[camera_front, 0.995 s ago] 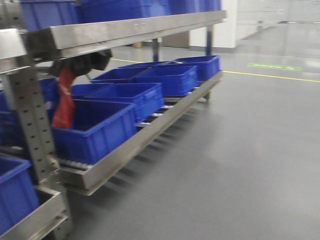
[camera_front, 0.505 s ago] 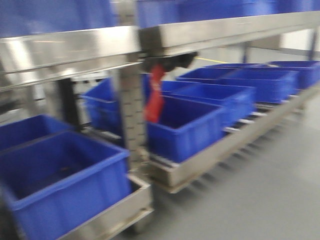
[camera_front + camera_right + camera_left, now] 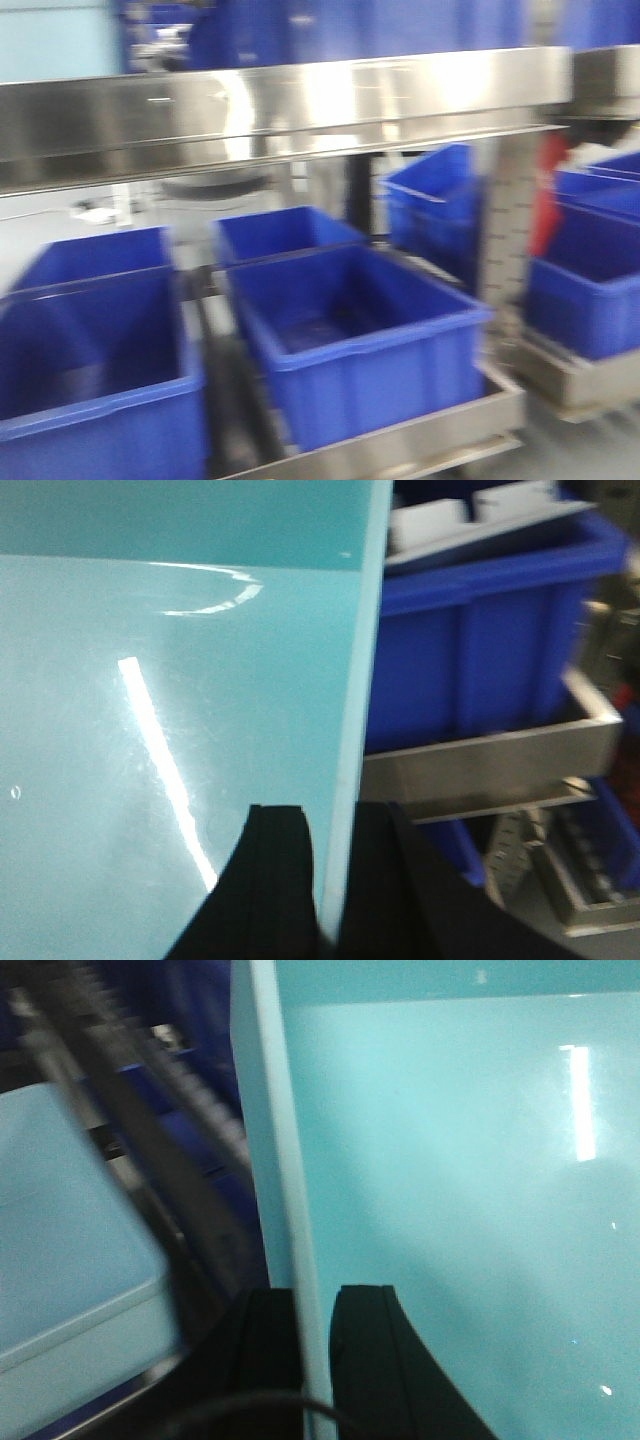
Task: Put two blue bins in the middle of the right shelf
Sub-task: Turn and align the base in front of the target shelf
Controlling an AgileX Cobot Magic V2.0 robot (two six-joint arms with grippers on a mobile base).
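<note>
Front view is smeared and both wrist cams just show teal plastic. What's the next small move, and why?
Probably halt the base and let the front view settle. The left gripper and right gripper each pinch a teal bin wall, so the load seems secure, but the steel shelf beam looms close above the blue bins and blur hides alignment.

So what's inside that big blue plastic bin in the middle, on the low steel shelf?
The blue plastic bin looks empty: only its bare shadowed floor shows. Its near wall hides the floor's front strip, and blur could mask small items.
</note>
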